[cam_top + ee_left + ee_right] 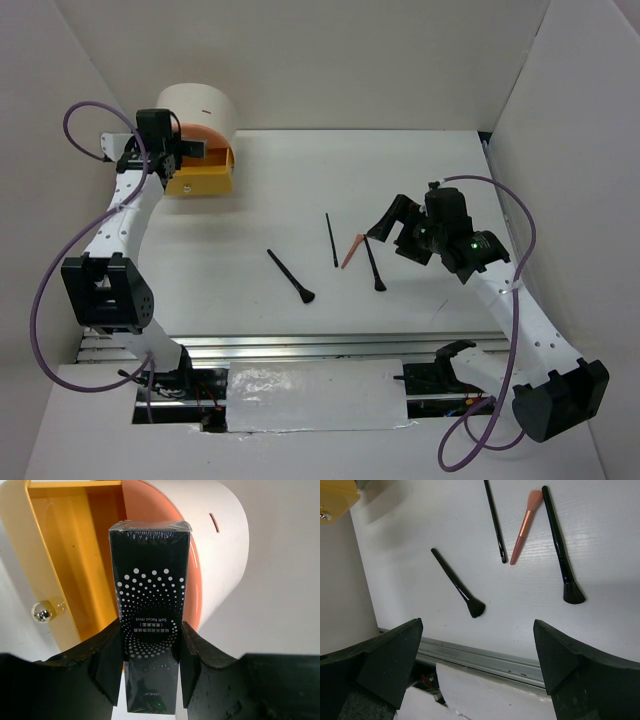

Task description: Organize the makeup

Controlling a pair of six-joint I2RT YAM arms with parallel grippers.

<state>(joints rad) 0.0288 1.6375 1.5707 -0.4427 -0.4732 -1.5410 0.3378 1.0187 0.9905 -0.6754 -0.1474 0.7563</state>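
Observation:
My left gripper (178, 150) is shut on a dark rectangular case (150, 595) printed with white dots, and holds it over the open yellow drawer (75, 555) of the round cream-and-orange box (200, 112). In the left wrist view the gripper (151, 647) clamps the case's lower end. On the table lie a black brush (290, 276), a thin black stick (331, 240), a pink brush (352, 251) and a second black brush (374, 264). My right gripper (392, 222) is open and empty above the table, just right of them. The right wrist view (476, 627) shows them ahead of the fingers.
The drawer has a gold knob (42, 612) on its front. A metal rail (300, 345) runs along the table's near edge, with a white sheet (315, 395) in front of it. White walls stand at the left, back and right.

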